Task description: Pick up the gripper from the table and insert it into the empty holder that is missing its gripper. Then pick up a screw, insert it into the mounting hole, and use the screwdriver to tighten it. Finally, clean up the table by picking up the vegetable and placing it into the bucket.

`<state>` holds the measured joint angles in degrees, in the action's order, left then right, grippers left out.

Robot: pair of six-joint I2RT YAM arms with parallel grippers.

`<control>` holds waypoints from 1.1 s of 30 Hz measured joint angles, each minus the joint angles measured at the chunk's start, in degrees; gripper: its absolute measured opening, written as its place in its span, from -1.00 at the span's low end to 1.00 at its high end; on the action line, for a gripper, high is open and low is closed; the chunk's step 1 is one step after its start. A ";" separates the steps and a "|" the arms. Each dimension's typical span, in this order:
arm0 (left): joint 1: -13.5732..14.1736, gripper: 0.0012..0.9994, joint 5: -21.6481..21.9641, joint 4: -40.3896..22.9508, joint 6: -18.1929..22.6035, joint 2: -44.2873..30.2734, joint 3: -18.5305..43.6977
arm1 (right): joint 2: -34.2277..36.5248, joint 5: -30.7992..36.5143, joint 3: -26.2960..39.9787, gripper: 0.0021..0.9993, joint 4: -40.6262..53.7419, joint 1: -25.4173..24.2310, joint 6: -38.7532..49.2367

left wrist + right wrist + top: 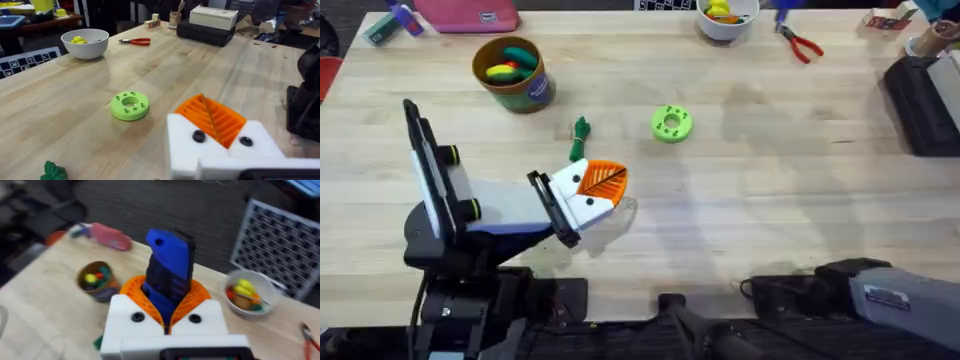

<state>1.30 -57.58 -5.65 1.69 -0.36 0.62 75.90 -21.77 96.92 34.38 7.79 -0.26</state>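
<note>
The right gripper point(169, 292) is clamped on the blue electric screwdriver point(170, 260), which stands upright between its orange ribbed pads. It is held high over the near side of the table, well apart from the work.

The left gripper point(602, 182) rests low at the table's near left with its orange pads pressed together and nothing between them. Its wrist view shows both white holders point(186, 145) fitted with orange fingertips point(210, 117) and a dark screw head point(198, 136) in each mounting hole.

So the insertion looks done, and the step in hand is most likely driving the screw home. I cannot tell whether it is already tight.

The next move calls for bringing the screwdriver down and left to the left gripper and lining its tip squarely on the screw head. The tip itself is hidden.

The clean-up is not yet done. The dark-green toy vegetable point(581, 130) lies on the table just beyond the left gripper, left of the green disc point(671, 123). The teal bucket point(512, 72) stands farther off to the left, already holding some toys
</note>
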 joint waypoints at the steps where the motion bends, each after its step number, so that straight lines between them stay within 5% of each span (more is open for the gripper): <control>1: 0.00 -0.97 0.00 0.00 0.00 0.00 0.00 | -0.89 -1.27 0.00 -0.96 -0.23 1.16 -0.10; 7: 0.00 -0.97 -0.01 0.00 0.00 0.00 0.00 | -6.80 -6.73 -2.80 -0.96 -4.95 8.30 -0.87; 17: 0.00 -0.97 -0.02 0.00 0.00 0.00 0.00 | -16.33 -11.54 -28.99 -0.96 -39.86 14.67 -11.74; 23: 0.00 -0.97 0.00 0.01 0.00 0.00 0.00 | -13.49 -19.02 -40.99 -0.96 -65.39 16.96 -21.65; 33: 0.00 -0.97 0.00 0.02 0.00 0.00 0.00 | -2.71 -28.91 -42.21 -0.96 -83.77 27.13 -26.55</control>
<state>1.30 -57.58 -5.63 1.69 -0.36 0.62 73.19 -50.68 54.72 -49.39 34.92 -26.81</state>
